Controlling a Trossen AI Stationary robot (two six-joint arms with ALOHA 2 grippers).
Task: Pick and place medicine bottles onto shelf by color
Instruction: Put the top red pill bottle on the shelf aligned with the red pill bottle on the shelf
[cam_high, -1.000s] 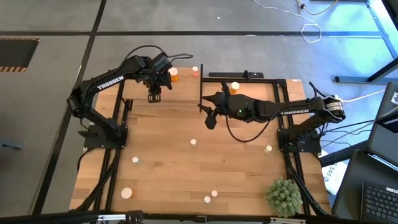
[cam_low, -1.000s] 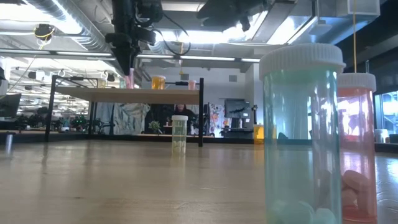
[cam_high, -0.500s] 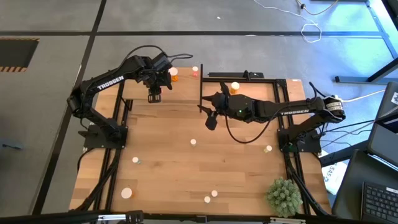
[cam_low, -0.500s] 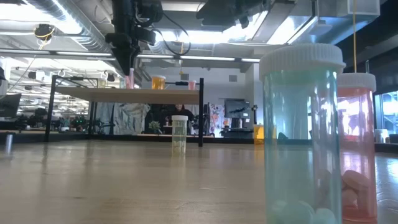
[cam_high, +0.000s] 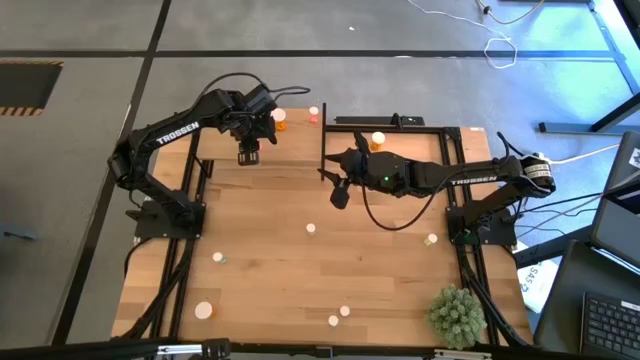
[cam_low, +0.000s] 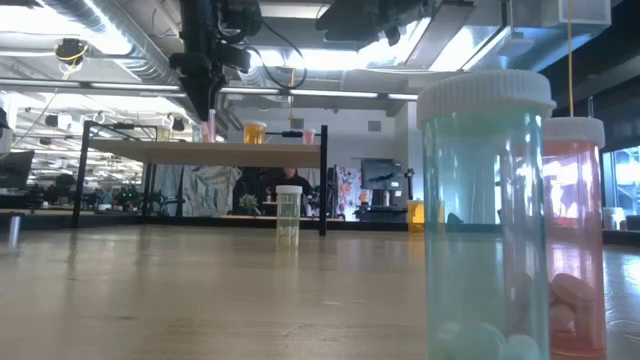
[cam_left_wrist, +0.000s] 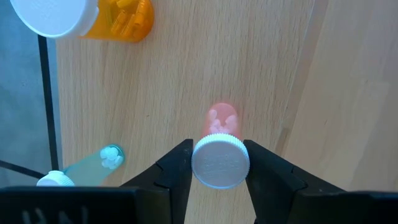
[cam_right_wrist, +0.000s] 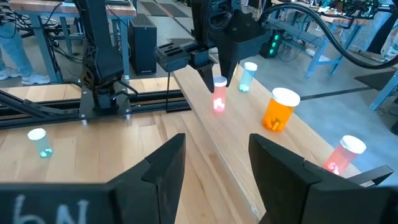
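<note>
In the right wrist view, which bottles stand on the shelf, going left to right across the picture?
Red bottle held by the left gripper → green bottle → orange bottle → second red bottle, all on the shelf.

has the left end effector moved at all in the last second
No. In the high view the left end effector sits at the same spot beside the shelf edge, closed on the pink bottle, with the orange bottle equally near.
</note>
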